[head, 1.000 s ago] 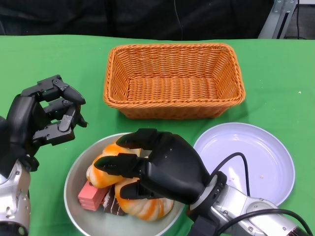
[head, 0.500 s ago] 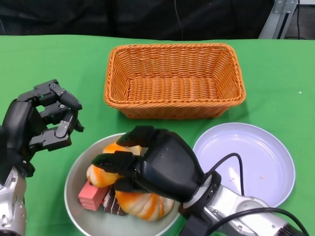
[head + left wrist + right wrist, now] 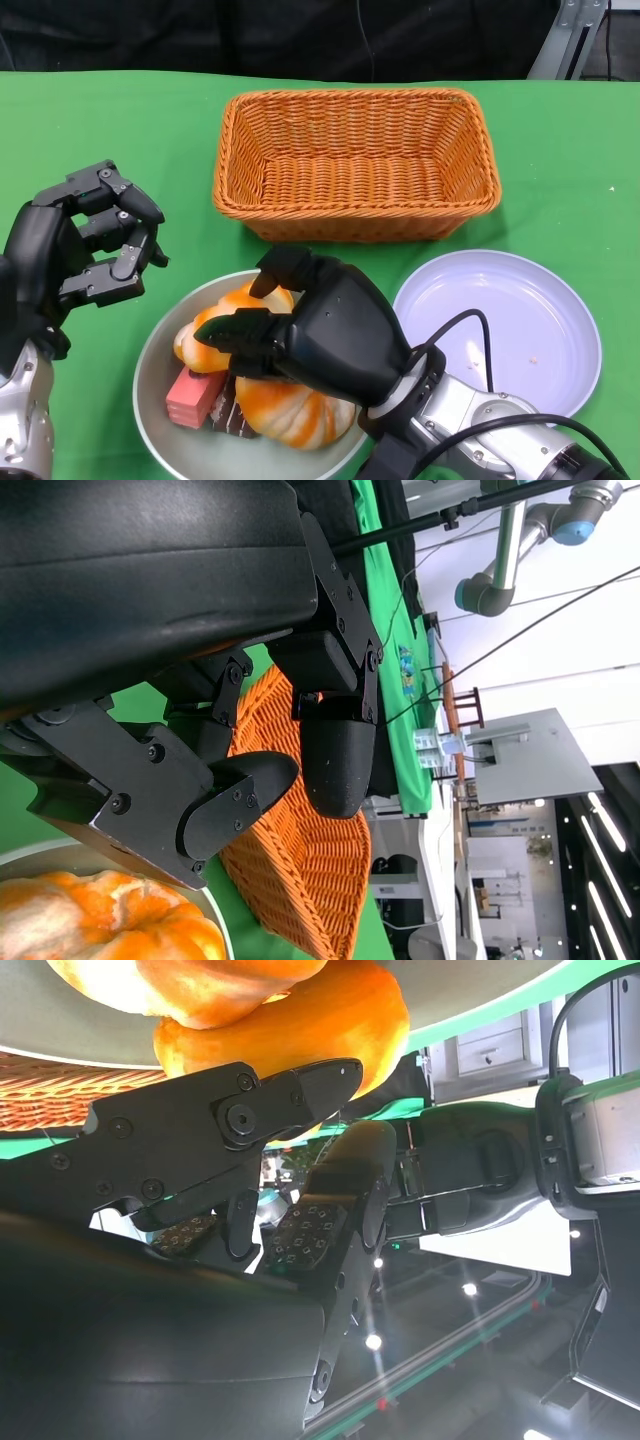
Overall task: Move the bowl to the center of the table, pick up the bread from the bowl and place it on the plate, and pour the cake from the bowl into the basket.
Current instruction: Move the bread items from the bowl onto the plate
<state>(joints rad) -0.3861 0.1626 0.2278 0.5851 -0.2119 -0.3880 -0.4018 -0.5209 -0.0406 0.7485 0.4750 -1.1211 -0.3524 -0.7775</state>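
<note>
From my remote seat, the head view shows the round grey metal bowl [image 3: 160, 420] at about 7 o'clock on the green-covered table [image 3: 560, 160], near the front edge. Inside it I see orange, ridged bread rolls [image 3: 285, 412], one toward 6 o'clock and another peeking out toward 11 o'clock of the bowl, plus a pink wafer-like cake slice [image 3: 190, 396] and a dark chocolate cake piece [image 3: 232, 418] toward its 8 o'clock side.

My right hand [image 3: 325, 335] sits over the bowl, its black fingers [image 3: 240, 330] curled down around the rolls. I can see them close against the bread, but I cannot tell from either view whether the grip has actually closed on a roll. The right wrist view shows an orange roll [image 3: 300, 1020] just beyond the fingertips [image 3: 325, 1075], very near them.

My left hand [image 3: 75, 260] hangs at 9 o'clock, just beside the bowl and apart from it, fingers bent inward with nothing between them. Its wrist view shows the same curled fingers [image 3: 335, 750] with the basket weave behind.

The rectangular orange wicker basket [image 3: 355, 165] stands at 12 o'clock, well behind the bowl. The round pale lavender plate [image 3: 520, 330] lies at 4 o'clock, just beside the bowl's right edge, with a black cable [image 3: 470, 330] from my right forearm crossing its near rim.
</note>
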